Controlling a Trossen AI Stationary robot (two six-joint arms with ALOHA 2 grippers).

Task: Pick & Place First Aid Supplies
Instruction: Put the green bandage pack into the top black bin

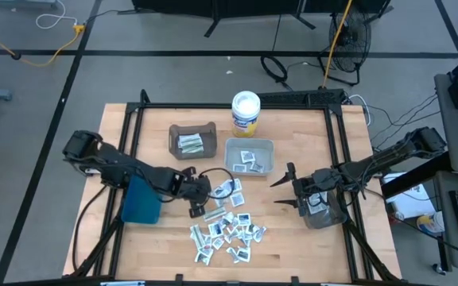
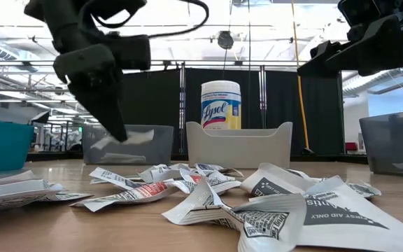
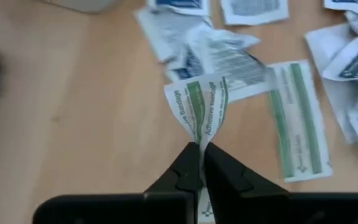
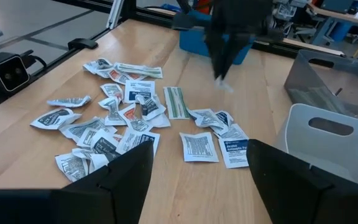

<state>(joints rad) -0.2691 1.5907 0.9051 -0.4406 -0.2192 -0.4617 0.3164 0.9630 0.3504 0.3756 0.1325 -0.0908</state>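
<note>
Just above the wooden table (image 1: 157, 246), the left gripper (image 3: 201, 149) is pinched shut on a green-striped adhesive bandage packet (image 3: 199, 109); the packet sticks out past the fingertips, creased where they clamp it, and in the left wrist view it hangs clear of the wood; in the low view the same dark fingers (image 2: 110, 112) point down with a pale scrap at their tips; below and beside that gripper lies the scatter of first aid supplies (image 1: 225, 230), small white packets with blue, green or red print, spread across the near middle of the table; a second green-striped strip (image 3: 297, 118) lies flat just beside the held one; the right gripper (image 1: 286, 189) hovers with its fingers spread wide and nothing between them, well apart from the pile, next to a dark grey bin (image 1: 324, 213); a teal bin (image 1: 141, 202) sits by the left arm; a brown bin (image 1: 192, 139) and a light grey bin (image 1: 250, 156) stand farther back, each with packets inside; a white round tub (image 1: 246, 113) stands behind them.
</note>
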